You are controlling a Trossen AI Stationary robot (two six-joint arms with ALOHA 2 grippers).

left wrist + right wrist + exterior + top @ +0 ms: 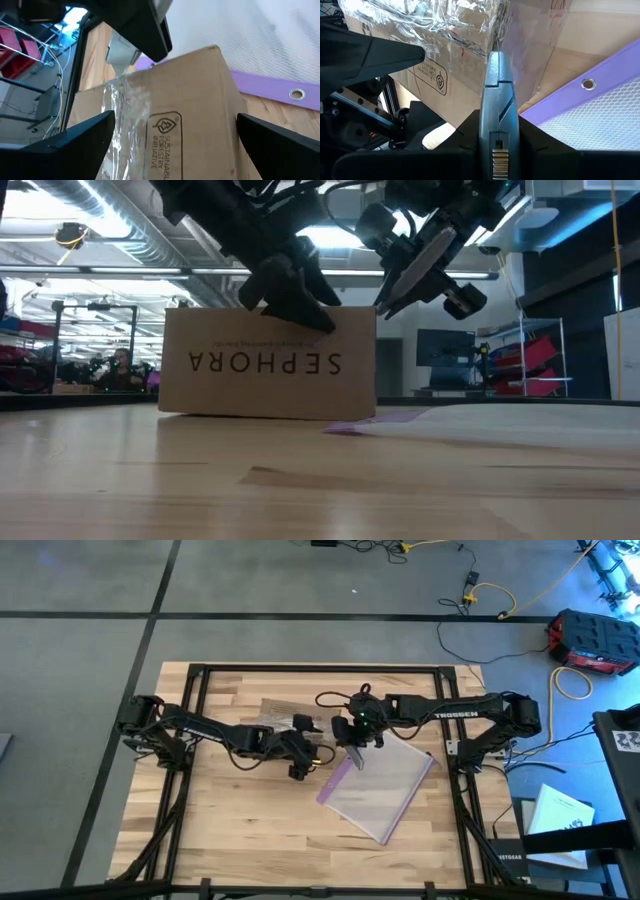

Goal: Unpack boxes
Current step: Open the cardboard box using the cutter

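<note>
The brown cardboard box (268,361) with upside-down SEPHORA lettering is straddled by the left gripper (175,137), jaws spread wide, nothing clamped. Beside the box, a slim grey knife-like tool (498,105) is pinched in the right gripper (357,733). A clear purple-edged plastic bag (382,786) lies alongside.

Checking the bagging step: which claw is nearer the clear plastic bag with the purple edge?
Right. The right claw, gripping a grey knife-like tool, hovers over the bag's purple edge; the left claw straddles the brown cardboard box beside it.
</note>
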